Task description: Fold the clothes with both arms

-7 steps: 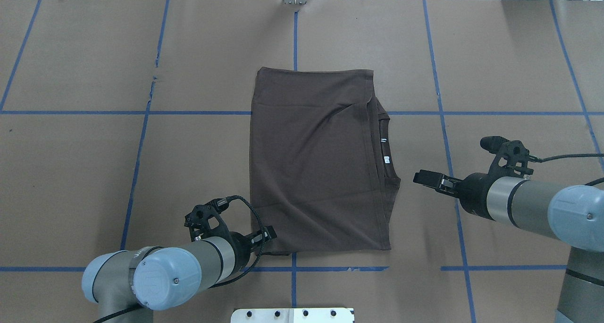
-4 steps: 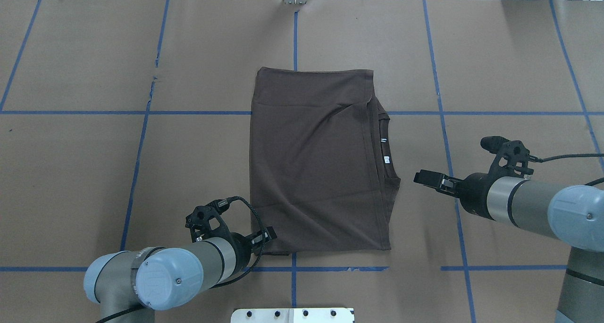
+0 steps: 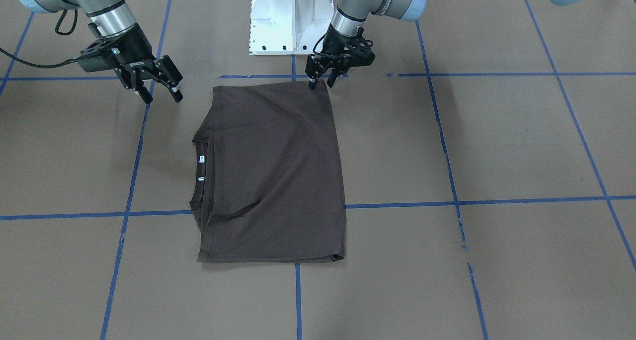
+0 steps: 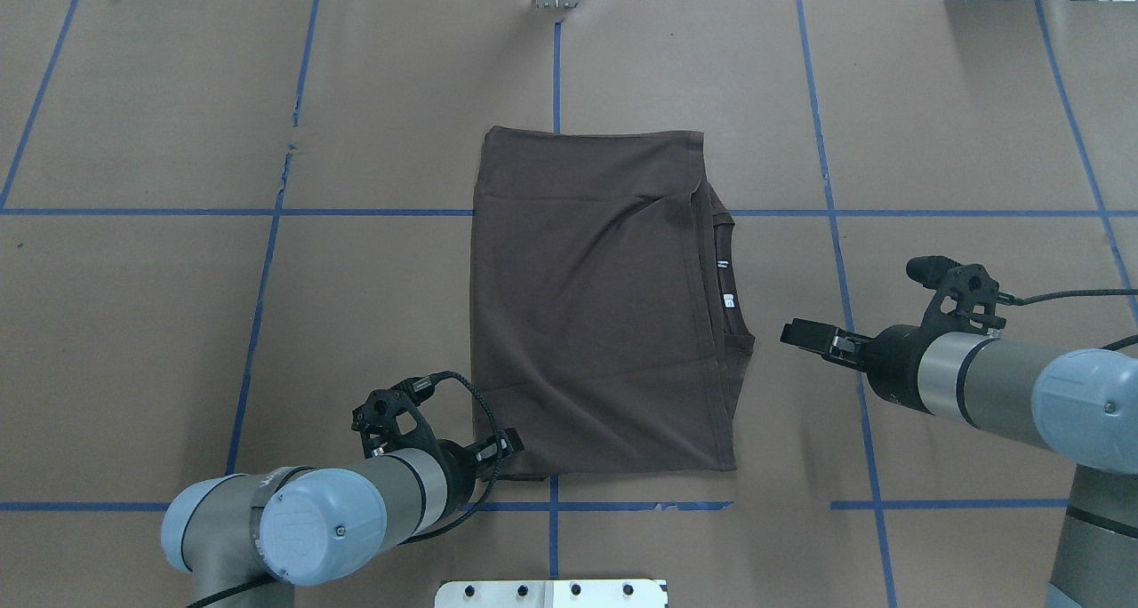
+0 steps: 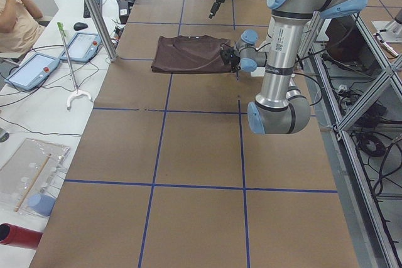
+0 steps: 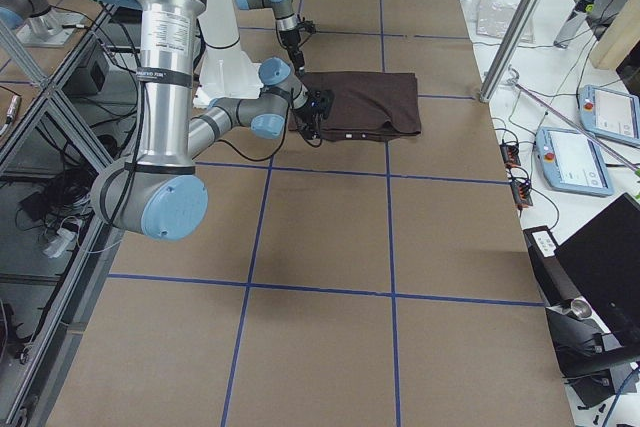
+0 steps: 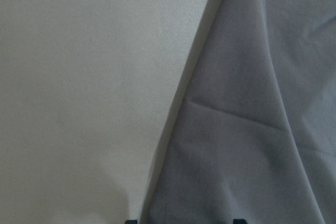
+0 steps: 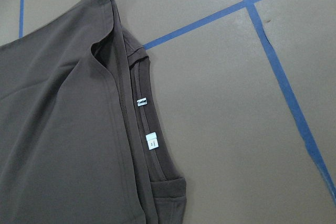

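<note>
Brown paper table [image 4: 133,324], blue tape grid [image 4: 356,212], T-shirt [image 4: 596,324]

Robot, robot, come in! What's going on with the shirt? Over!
Left gripper open, at the T-shirt corner nearest the base. Right gripper open, empty, beside the collar, not touching. T-shirt folded, flat on table. Nothing seen in the way.

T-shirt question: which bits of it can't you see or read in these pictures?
- Neck labels: the printing is too small to read, even in the right wrist view.
- T-shirt, lower layers: hidden under the top fold in the overhead view.
- Left end effector: in the left wrist view the bottom edge cuts it off, and only two dark tips show.
</note>
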Controlling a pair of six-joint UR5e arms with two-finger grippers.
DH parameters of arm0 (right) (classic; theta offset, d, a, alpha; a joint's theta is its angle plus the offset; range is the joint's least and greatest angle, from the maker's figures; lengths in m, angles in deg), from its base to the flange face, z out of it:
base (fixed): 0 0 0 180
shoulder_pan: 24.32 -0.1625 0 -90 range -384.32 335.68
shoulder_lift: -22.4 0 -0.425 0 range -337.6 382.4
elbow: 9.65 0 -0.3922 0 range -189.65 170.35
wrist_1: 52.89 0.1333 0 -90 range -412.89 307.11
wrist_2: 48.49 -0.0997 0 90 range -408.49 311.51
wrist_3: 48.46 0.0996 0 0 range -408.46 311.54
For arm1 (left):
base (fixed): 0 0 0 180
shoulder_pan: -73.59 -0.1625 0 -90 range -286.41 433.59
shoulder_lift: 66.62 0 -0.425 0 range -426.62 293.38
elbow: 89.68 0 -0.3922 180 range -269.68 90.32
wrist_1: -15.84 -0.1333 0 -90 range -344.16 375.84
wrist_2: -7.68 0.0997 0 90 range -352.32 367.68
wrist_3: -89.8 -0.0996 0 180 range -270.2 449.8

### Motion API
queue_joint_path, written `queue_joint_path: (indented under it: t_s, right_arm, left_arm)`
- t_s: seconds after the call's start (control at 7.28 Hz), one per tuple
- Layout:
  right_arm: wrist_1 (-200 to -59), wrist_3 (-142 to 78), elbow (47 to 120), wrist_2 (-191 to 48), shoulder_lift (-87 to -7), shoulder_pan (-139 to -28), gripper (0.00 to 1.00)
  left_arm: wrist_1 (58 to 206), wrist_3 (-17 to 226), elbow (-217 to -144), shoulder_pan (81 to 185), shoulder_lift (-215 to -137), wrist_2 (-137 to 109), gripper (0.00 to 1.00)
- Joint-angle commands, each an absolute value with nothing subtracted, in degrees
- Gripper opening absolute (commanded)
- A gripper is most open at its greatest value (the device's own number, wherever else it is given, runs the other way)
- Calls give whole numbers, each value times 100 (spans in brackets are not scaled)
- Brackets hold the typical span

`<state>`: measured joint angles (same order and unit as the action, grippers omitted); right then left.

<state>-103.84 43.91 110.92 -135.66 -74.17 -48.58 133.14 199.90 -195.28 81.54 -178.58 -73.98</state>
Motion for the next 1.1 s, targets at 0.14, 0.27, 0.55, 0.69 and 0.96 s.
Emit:
queue_joint_path:
  t_s: [0.14,0.27,0.55,0.69,0.96]
  right_arm:
    - [-10386,4391,11085,-13515,-7410,-4849,100]
    - [-10386,4391,11085,-13515,-7410,-4849,100]
    - [-10386,4391,11085,-13506,-7419,-4857,100]
    - [-10386,4391,11077,-13506,-7419,-4849,100]
    - [-10386,4391,11076,-13506,-7419,-4849,100]
  left_arm:
    - [13317,19992,-19532,8124,-17868,-7397,67]
    - [13317,19992,-19532,8115,-17868,-7397,67]
    - [13317,19984,-19523,8106,-17868,-7397,67]
    - [13309,19984,-19515,8115,-17868,-7397,67]
    - [13317,19992,-19392,8106,-17991,-7397,67]
